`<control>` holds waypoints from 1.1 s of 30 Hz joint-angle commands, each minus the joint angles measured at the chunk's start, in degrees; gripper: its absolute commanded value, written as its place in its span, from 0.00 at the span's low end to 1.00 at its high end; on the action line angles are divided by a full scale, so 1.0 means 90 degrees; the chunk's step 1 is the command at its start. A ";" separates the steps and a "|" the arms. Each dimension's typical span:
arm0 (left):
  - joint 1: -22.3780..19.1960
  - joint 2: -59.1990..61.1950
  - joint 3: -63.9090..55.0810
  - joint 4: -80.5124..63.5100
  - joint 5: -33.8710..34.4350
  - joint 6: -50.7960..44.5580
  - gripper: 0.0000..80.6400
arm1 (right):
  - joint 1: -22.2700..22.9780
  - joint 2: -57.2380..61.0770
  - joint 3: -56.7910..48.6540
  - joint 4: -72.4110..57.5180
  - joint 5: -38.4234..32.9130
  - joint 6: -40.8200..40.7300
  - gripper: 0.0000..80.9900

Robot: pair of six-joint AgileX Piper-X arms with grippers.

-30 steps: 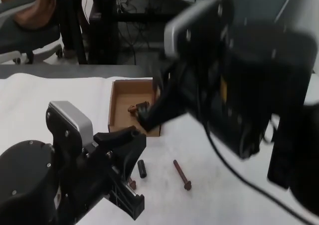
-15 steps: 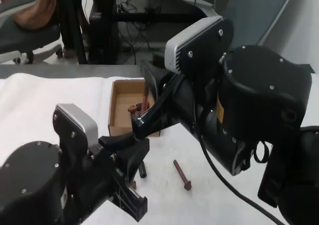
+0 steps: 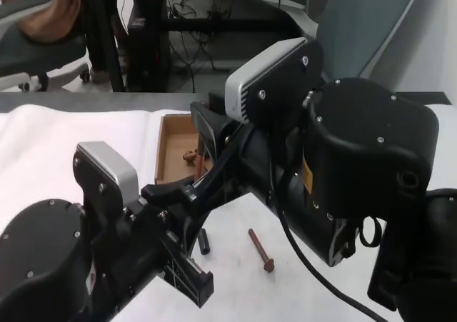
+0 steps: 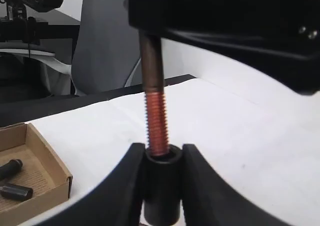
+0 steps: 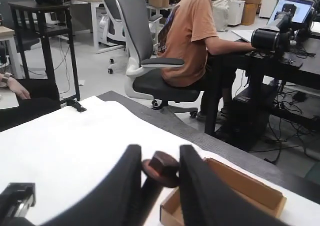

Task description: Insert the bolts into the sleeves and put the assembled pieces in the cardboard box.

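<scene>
My left gripper (image 4: 163, 158) is shut on an upright black sleeve (image 4: 162, 191). A copper bolt (image 4: 155, 110) hangs straight down over it, its threaded tip just inside the sleeve's mouth. The right gripper (image 5: 160, 156) is shut on the bolt's brown head (image 5: 162, 168) from above. In the high view both grippers meet in front of the cardboard box (image 3: 171, 147), left gripper (image 3: 175, 193) low and right gripper (image 3: 208, 170) above it. The cardboard box (image 4: 47, 161) holds two dark pieces (image 4: 11, 178).
A loose bolt (image 3: 260, 248) and a loose black sleeve (image 3: 204, 241) lie on the white cloth in front of the box. The open cloth stretches to the left. Office chairs and desks stand beyond the bench's far edge.
The right arm has swung left and down, bringing the bolt over the sleeve. The left arm has risen slightly toward it.
</scene>
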State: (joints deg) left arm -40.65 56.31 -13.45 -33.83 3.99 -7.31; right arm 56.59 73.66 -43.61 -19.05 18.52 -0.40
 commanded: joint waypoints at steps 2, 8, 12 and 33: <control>0.0003 0.0021 -0.0011 -0.0174 0.0005 -0.0031 0.02 | 0.0042 -0.0039 -0.0056 0.0189 0.0053 -0.0029 0.01; 0.0003 0.0021 -0.0011 -0.0174 -0.0002 0.0006 0.02 | 0.0069 -0.0039 -0.0056 0.0221 -0.0087 0.0001 0.01; 0.0003 0.0021 -0.0011 -0.0174 -0.0034 0.0005 0.02 | 0.0069 -0.0039 -0.0056 0.0287 -0.0753 0.0189 0.01; 0.0003 0.0021 -0.0011 -0.0326 -0.0097 0.0097 0.02 | 0.0314 -0.0087 -0.0056 0.0418 -0.0959 0.1021 0.80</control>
State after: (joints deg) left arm -40.65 56.31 -12.98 -34.78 2.70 -7.01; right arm 59.26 73.66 -43.69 -15.30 8.23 7.94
